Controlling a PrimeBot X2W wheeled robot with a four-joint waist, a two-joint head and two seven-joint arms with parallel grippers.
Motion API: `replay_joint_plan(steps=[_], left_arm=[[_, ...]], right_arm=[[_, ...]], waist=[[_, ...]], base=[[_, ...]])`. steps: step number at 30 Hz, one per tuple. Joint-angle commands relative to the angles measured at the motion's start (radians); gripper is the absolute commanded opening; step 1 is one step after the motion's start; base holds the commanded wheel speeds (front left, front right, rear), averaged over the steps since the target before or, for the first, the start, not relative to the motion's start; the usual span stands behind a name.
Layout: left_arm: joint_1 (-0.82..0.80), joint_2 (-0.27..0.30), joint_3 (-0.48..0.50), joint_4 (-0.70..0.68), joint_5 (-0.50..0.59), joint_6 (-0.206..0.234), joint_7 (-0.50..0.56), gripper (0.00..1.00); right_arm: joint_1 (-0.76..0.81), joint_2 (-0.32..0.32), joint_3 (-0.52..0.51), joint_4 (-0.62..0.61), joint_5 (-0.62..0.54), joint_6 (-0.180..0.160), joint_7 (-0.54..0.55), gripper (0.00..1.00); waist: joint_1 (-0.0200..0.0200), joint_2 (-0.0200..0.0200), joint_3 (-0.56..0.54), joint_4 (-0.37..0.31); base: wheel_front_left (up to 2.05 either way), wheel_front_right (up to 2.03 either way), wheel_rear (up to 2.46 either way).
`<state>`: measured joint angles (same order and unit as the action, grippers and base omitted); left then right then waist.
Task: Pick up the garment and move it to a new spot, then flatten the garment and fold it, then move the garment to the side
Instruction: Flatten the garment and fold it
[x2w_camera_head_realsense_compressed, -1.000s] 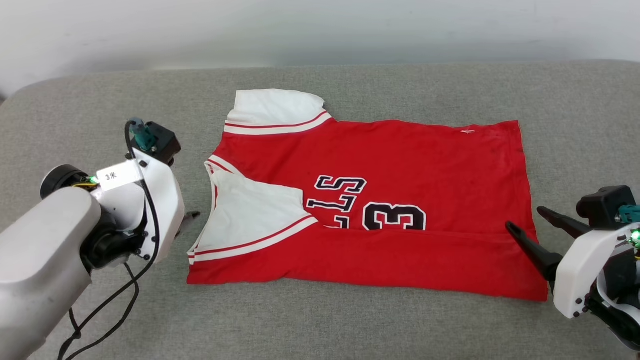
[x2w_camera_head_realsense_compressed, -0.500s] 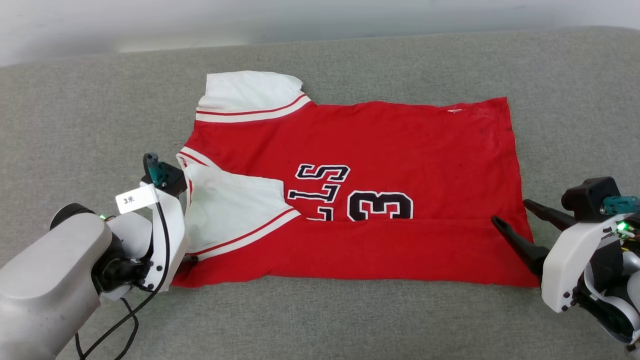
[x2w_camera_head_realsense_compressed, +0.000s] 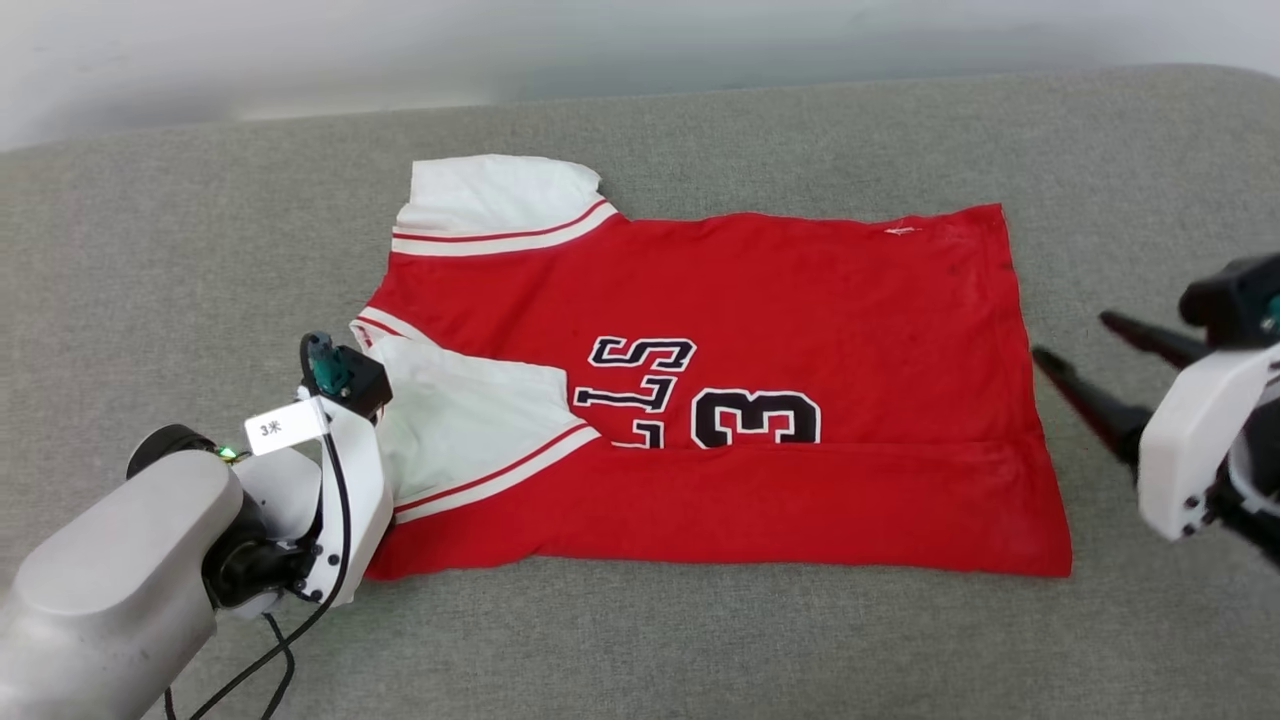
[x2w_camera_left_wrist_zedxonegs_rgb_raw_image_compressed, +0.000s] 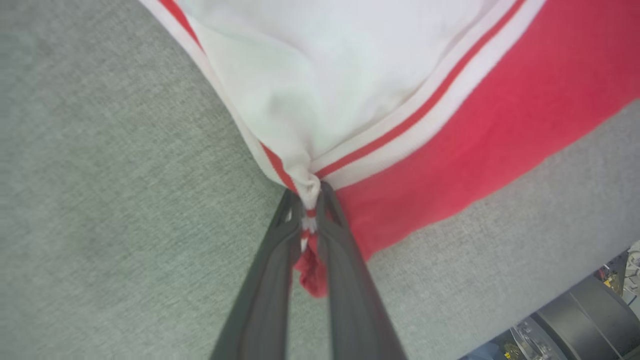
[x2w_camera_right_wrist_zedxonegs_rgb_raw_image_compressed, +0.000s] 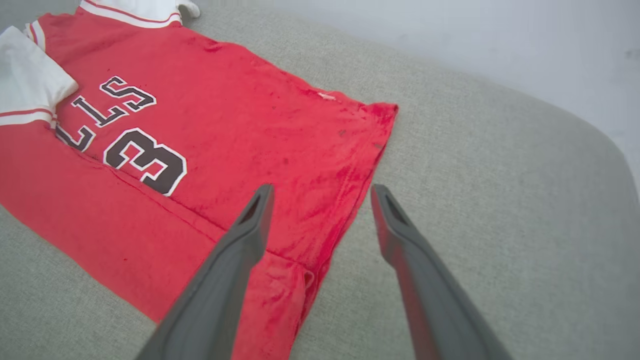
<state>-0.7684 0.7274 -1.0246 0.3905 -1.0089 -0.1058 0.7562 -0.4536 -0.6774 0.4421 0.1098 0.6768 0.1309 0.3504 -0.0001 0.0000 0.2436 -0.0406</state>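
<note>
Head view: garment (x2w_camera_head_realsense_compressed: 760, 330) spread flat on grey couch (x2w_camera_head_realsense_compressed: 640, 640), number side up, collar end toward left, near long edge folded over, one white sleeve folded onto chest. Left gripper (x2w_camera_left_wrist_zedxonegs_rgb_raw_image_compressed: 311, 192) at near-left corner of garment, clamped tight on a bunched pinch of striped trim and red cloth, as seen in left wrist view. Right gripper (x2w_camera_head_realsense_compressed: 1069, 335) just beside hem at right end, fingers spread wide, empty; in right wrist view, one finger over red cloth, the other over couch.
</note>
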Motion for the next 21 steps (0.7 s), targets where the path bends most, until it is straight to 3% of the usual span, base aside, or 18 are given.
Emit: replay_joint_plan(steps=[1,10,14,21], left_arm=[[0.016,0.005,-0.014,-0.008,0.016,-0.004,-0.008,0.00],[-0.006,0.034,-0.005,-0.084,0.029,-0.006,-0.039,0.00],[-0.015,0.035,-0.003,-0.106,0.034,0.001,-0.035,0.00],[-0.028,0.036,-0.001,-0.145,0.046,0.016,-0.043,0.00]], right_arm=[[-0.045,-0.030,0.000,-0.015,0.011,0.000,0.038,1.00],[-0.126,-0.158,0.107,-0.056,0.130,0.000,0.445,1.00],[-0.126,-0.165,0.116,-0.031,0.163,-0.001,0.533,1.00],[-0.075,-0.088,0.116,0.067,0.173,0.000,0.569,1.00]], waist=[[0.0001,0.0000,-0.015,0.011],[0.0001,0.0000,-0.034,0.031],[0.0001,0.0000,-0.025,0.039],[0.0001,0.0000,0.012,0.055]], base=[[0.00,0.00,0.00],[0.00,0.00,0.00],[0.00,0.00,0.00],[0.00,0.00,0.00]])
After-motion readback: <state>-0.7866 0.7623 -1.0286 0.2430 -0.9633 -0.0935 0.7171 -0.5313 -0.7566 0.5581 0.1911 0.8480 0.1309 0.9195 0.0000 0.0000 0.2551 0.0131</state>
